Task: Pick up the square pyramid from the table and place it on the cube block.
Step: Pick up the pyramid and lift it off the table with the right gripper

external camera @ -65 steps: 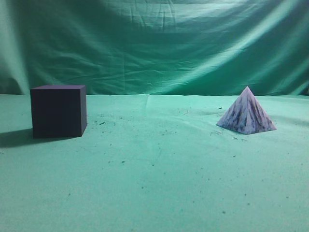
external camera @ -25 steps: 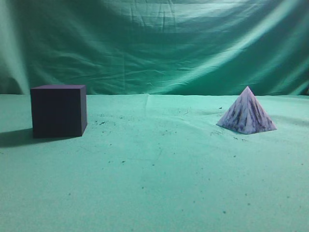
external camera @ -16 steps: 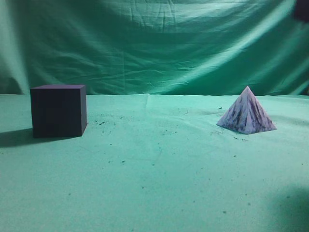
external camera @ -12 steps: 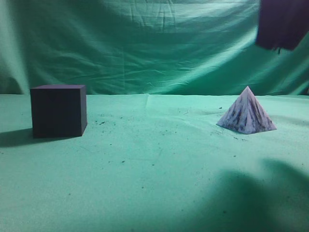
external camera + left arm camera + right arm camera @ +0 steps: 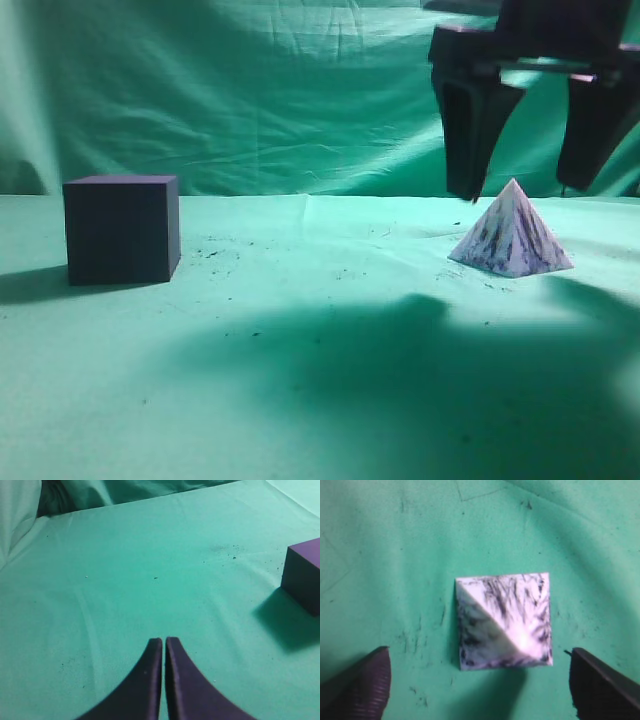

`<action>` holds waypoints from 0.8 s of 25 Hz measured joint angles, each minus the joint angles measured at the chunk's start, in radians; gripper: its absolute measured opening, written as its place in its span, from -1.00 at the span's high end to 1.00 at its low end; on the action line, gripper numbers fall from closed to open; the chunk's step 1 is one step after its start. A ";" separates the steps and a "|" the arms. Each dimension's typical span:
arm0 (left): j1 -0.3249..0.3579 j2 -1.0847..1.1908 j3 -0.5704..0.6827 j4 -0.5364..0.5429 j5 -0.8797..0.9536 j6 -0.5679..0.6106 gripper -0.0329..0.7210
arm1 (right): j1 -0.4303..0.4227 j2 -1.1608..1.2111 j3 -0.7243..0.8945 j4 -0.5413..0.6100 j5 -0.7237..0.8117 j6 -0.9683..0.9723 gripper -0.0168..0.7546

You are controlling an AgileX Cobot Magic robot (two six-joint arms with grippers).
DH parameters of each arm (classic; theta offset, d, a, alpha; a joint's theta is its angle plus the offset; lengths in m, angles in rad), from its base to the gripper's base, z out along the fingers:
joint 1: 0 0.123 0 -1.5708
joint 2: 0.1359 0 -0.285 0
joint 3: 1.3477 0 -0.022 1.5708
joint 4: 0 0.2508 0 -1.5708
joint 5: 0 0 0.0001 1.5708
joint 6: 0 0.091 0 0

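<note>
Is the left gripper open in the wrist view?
No: the left gripper's two dark fingers are pressed together with only a hairline seam between them, above bare green table, holding nothing.

I work on a staged test bench, not a home — wrinkled green cloth (image 5: 330, 90) hangs as a backdrop behind my table (image 5: 320, 400), draped in the same crumb-speckled cloth — with only plain geometric blocks set out.
</note>
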 joint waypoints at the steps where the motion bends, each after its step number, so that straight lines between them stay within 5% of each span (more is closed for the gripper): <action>1: 0.000 0.000 0.000 0.000 0.000 0.000 0.91 | 0.000 0.013 0.000 0.000 -0.008 0.005 -0.71; 10: 0.000 0.000 0.000 0.000 0.000 0.000 0.91 | 0.000 0.078 -0.002 -0.042 -0.052 0.016 -0.47; 16: 0.000 0.000 0.000 0.000 0.000 0.000 0.91 | 0.004 0.080 -0.014 -0.075 -0.034 0.075 0.05; 20: 0.000 0.000 0.000 0.000 0.000 0.000 0.91 | 0.004 0.080 -0.031 -0.095 -0.002 0.116 0.02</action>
